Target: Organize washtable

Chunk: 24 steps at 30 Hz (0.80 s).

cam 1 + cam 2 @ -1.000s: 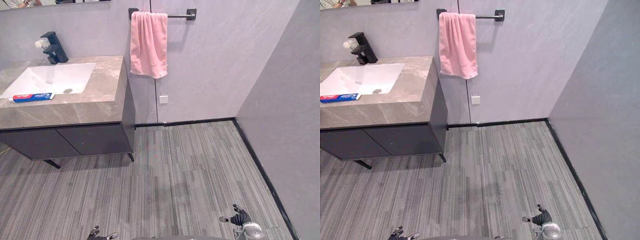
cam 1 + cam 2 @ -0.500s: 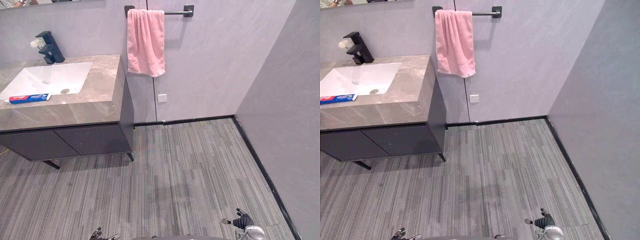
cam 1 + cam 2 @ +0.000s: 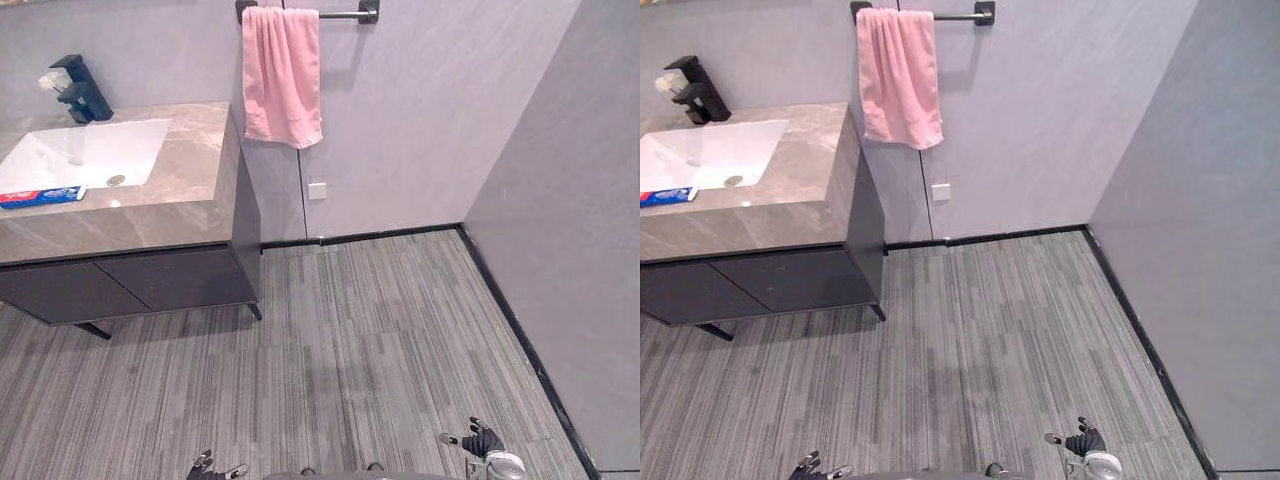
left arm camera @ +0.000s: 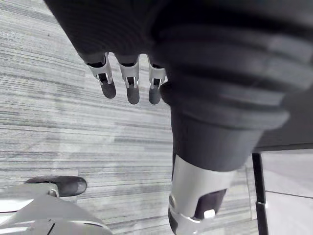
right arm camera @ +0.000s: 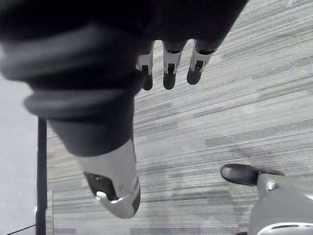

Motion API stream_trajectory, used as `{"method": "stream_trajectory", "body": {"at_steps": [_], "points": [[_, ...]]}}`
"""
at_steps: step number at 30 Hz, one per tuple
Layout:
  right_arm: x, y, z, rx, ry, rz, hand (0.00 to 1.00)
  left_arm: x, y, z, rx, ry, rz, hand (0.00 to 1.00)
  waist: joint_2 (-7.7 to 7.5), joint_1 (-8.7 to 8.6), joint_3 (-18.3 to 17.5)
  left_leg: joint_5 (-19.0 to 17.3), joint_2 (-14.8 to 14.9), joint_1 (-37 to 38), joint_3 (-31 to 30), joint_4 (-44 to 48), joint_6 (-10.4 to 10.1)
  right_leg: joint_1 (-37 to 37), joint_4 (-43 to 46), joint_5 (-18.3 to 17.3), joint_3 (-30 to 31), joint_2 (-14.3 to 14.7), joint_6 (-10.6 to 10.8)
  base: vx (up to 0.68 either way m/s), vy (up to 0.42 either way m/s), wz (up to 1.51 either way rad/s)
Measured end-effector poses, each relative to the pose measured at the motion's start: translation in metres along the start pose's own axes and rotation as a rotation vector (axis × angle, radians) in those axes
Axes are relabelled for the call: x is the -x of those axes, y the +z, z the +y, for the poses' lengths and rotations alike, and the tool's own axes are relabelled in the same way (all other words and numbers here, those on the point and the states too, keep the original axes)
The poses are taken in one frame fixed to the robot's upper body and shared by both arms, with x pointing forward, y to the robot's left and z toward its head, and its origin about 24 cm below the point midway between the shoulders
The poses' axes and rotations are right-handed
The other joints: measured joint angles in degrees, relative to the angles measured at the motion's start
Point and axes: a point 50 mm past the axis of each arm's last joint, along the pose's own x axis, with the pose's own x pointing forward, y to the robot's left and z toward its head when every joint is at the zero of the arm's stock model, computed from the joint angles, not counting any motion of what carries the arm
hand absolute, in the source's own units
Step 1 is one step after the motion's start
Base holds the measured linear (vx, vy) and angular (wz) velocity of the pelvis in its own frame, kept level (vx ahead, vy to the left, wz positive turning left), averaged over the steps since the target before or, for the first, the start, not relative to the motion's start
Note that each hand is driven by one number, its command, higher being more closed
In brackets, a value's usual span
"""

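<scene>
Lying on washtable (image 3: 150, 215), toothpaste (image 3: 42, 196), fingers (image 4: 133, 92) well apart

Head stereo downward, wrist cameras close, shared floor (image 3: 380, 340)

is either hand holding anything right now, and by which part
Nothing is held. The left hand and right hand hang open above the floor; the toothpaste tube lies untouched on the washtable.

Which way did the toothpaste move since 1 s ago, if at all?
No. The toothpaste still lies by the sink's front rim, at the same offset from the drain. The whole view shifted, so the camera moved.
</scene>
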Motion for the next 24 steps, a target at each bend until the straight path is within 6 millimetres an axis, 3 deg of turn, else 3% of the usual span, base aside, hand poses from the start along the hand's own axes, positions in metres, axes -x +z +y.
{"method": "stream_trajectory", "body": {"at_steps": [4,5,7,9,12,13,15,16,17,18,19,21,22,24], "points": [[0.000,0.001,0.004,-0.019,0.006,-0.002,0.00,-0.002,0.006,-0.008,-0.030,-0.033,-0.015,0.00,-0.12,-0.04,1.09,-6.25,0.45,-2.33,1.22,9.04,1.10,-5.59,16.40,-7.10,-0.40,-1.60,2.98,0.06,0.039,-0.18],[-0.001,0.004,0.006,-0.025,0.014,-0.008,0.00,-0.003,0.010,-0.012,-0.044,-0.050,-0.026,0.00,0.20,0.00,1.18,-7.44,0.59,-2.11,1.53,10.32,1.66,-9.34,25.06,-7.67,-1.92,-2.55,3.83,0.05,0.085,-0.15],[-0.001,0.006,0.012,-0.031,0.027,-0.014,0.00,-0.005,0.015,-0.012,-0.049,-0.051,-0.040,0.00,-0.23,0.00,1.77,-7.98,0.23,-0.72,2.17,10.33,2.17,-13.11,34.37,-7.65,-3.44,-4.25,3.88,0.12,0.082,-0.11],[0.000,0.002,0.021,-0.017,0.054,0.000,0.00,-0.007,0.022,-0.009,-0.055,-0.043,-0.057,0.00,-0.31,-0.01,2.60,-9.34,0.03,2.52,1.95,9.88,2.53,-16.39,42.43,-10.22,-7.77,-6.98,3.21,0.22,0.052,-0.06],[0.000,0.003,0.022,-0.008,0.057,-0.004,0.00,-0.009,0.027,-0.009,-0.046,-0.043,-0.069,0.00,0.13,-0.29,2.80,-9.89,1.54,4.34,0.95,8.60,2.01,-18.33,37.45,-11.57,-10.42,-6.24,2.58,0.25,-0.016,0.14],[0.000,0.003,0.021,-0.008,0.057,-0.004,0.00,-0.010,0.033,-0.011,-0.047,-0.048,-0.084,0.00,0.48,-0.68,2.92,-9.80,2.54,4.75,0.03,7.74,1.56,-19.21,31.30,-11.09,-11.22,-5.12,2.15,0.31,-0.075,0.43],[0.000,0.003,0.021,-0.008,0.058,-0.007,0.00,-0.012,0.039,-0.012,-0.051,-0.052,-0.101,0.00,0.26,-1.27,2.93,-9.80,3.26,5.58,-1.38,6.33,0.04,-19.69,20.74,-6.69,-10.92,-3.47,1.19,0.35,-0.115,0.52],[0.001,0.001,0.020,-0.006,0.055,0.000,0.00,-0.012,0.040,-0.012,-0.062,-0.055,-0.104,0.00,-0.35,-1.81,2.83,-10.62,3.15,6.99,-2.89,5.32,-1.77,-19.59,16.85,-0.49,-9.30,-3.40,-1.01,0.41,-0.187,0.55],[0.001,-0.001,0.018,-0.006,0.052,0.006,0.00,-0.012,0.040,-0.012,-0.064,-0.057,-0.104,0.00,-0.33,-2.00,2.80,-11.00,3.46,7.59,-3.77,5.12,-2.41,-19.35,17.64,2.08,-9.34,-3.55,-2.69,0.51,-0.240,0.52],[0.000,-0.001,0.014,-0.006,0.040,0.005,0.00,-0.012,0.041,-0.017,-0.058,-0.068,-0.109,0.00,0.89,-2.10,2.42,-10.77,5.45,8.24,-4.23,5.62,-3.37,-19.01,18.92,0.42,-10.39,-2.27,-3.67,0.49,-0.267,0.27],[-0.001,0.007,0.014,-0.005,0.041,-0.017,0.00,-0.012,0.042,-0.018,-0.056,-0.069,-0.114,0.00,1.54,-1.74,2.38,-10.04,6.55,5.79,-4.54,10.12,-4.65,-18.60,18.56,-1.52,-11.08,-1.51,-4.59,0.49,-0.292,0.19],[-0.002,0.009,0.015,-0.006,0.043,-0.022,0.00,-0.012,0.042,-0.019,-0.047,-0.070,-0.114,0.00,2.27,-1.79,2.66,-9.78,8.05,1.45,-5.61,19.47,-4.99,-16.06,15.82,-1.95,-12.14,-0.29,-5.13,0.41,-0.253,0.28],[0.000,0.006,0.017,-0.008,0.047,-0.017,0.00,-0.012,0.042,-0.021,-0.021,-0.067,-0.116,0.00,2.79,-1.76,3.18,-7.96,10.31,-4.13,-6.54,33.13,-6.66,-11.61,12.19,-2.15,-13.22,1.29,-5.60,0.33,-0.179,0.39],[0.002,0.004,0.020,-0.035,0.050,-0.027,0.00,-0.011,0.044,-0.023,-0.014,-0.072,-0.127,0.00,2.34,-0.39,3.79,-7.62,14.41,-11.29,-5.36,51.85,-7.00,-4.11,8.10,-3.07,-14.14,3.35,-6.89,0.36,-0.185,0.22]]}}
